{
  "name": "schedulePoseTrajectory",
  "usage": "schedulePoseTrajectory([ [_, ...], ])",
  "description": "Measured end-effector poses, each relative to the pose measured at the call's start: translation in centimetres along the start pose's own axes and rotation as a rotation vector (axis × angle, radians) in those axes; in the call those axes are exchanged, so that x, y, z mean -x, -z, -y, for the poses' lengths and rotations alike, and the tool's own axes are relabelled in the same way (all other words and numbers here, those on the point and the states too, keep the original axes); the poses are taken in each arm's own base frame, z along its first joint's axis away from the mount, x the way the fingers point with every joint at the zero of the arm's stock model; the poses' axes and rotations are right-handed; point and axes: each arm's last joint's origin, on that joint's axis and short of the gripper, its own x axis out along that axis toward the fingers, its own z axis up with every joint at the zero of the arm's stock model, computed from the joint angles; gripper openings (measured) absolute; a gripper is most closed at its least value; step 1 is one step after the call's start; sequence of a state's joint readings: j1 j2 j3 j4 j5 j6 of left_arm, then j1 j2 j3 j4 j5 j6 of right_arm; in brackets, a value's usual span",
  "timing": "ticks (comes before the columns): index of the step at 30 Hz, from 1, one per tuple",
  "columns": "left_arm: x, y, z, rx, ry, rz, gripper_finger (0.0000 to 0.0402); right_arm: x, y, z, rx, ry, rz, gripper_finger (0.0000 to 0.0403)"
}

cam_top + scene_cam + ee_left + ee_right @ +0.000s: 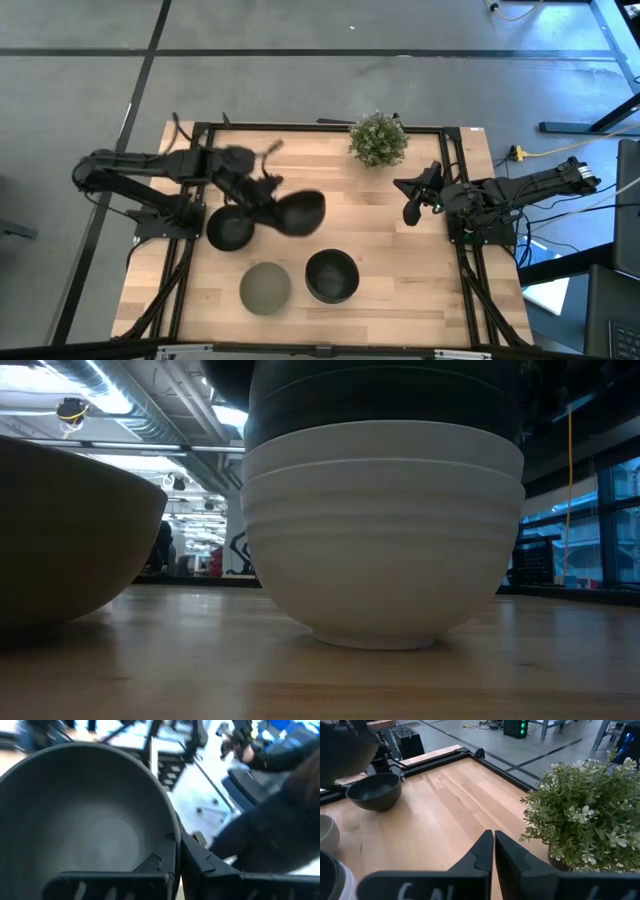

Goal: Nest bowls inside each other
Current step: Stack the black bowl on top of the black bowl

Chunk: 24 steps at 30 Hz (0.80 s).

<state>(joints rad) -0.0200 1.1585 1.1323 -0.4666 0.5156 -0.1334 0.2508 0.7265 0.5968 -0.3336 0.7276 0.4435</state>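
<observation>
Four separate bowl groups (231,228), one potted plant (378,138).

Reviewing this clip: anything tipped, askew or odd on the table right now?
Only the black bowl in the left gripper: it is lifted and tilted, pinched by its rim, beside another black bowl. The stack, grey-olive bowl and potted plant sit upright. Nothing is spilled.

Wooden table (400,250): bowls (331,276), potted plant (378,138)

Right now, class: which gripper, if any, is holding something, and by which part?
The left gripper holds a round black bowl by its rim, fingers shut on the wall. The right gripper is shut on nothing.
</observation>
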Motion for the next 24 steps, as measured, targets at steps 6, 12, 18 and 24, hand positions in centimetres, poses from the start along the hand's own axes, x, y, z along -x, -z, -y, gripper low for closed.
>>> schedulePoseTrajectory([
  [6, -5.7, 0.8, 1.3, 0.016, 0.08, -0.079, 0.0002, 0.0, 0.1, 0.0, 0.004, -0.021, -0.015, 0.0019],
  [12, -9.8, 1.2, 2.5, 0.062, 0.072, -0.118, 0.0002, 0.0, 0.6, 0.0, 0.032, -0.062, -0.08, 0.0019],
  [18, -12.8, 0.1, 4.4, 0.03, 0.083, -0.13, 0.0002, 0.1, 1.4, 0.2, 0.017, -0.083, -0.177, 0.0019],
  [24, -15.6, -0.4, 5.3, 0.017, 0.072, -0.143, 0.0002, 0.1, 1.6, 0.3, 0.029, -0.085, -0.201, 0.0019],
])
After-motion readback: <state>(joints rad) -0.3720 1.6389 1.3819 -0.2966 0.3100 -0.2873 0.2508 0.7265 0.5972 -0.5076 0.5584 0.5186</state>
